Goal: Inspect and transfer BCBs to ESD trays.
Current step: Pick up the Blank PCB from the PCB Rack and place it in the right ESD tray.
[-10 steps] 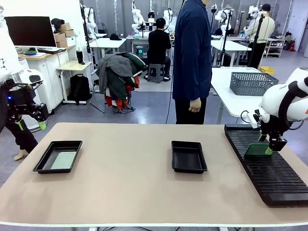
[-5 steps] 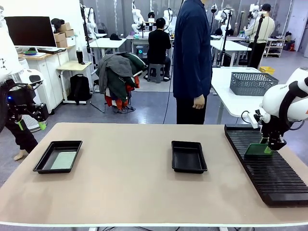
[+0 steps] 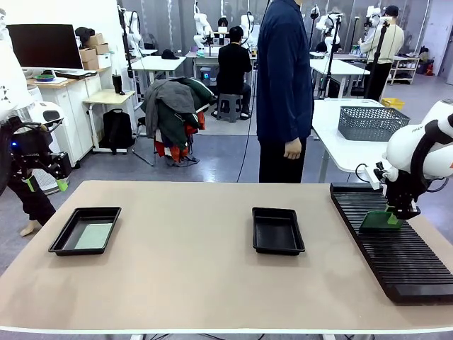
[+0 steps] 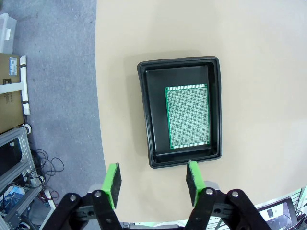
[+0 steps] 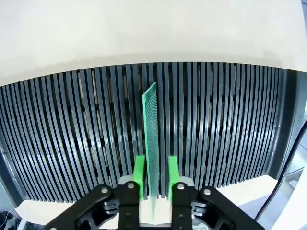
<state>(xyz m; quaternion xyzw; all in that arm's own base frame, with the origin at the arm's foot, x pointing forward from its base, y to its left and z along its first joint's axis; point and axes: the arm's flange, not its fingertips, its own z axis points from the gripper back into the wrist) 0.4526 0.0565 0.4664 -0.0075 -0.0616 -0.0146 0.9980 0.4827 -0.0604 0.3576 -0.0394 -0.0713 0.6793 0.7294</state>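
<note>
Right pincer (image 5: pixel 156 184) straddles the board (image 5: pixel 151 129) upright in the rack (image 5: pixel 72 143), can't tell if clamped. Left pincer (image 4: pixel 152 178) is released, far from the rack

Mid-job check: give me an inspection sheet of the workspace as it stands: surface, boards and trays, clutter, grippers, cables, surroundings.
surface: beige table, bare between the trays.
job's things: left tray holds one green board lying flat; centre tray empty; second board stands on edge in the slotted rack.
clutter: nothing seen.
grippers: left gripper open, up off the table, facing the left tray; right gripper has a pad on either side of the second board, contact unclear.
cables: black cable at the right arm's wrist; loose cables on the floor.
surroundings: person standing at the far edge.
</note>
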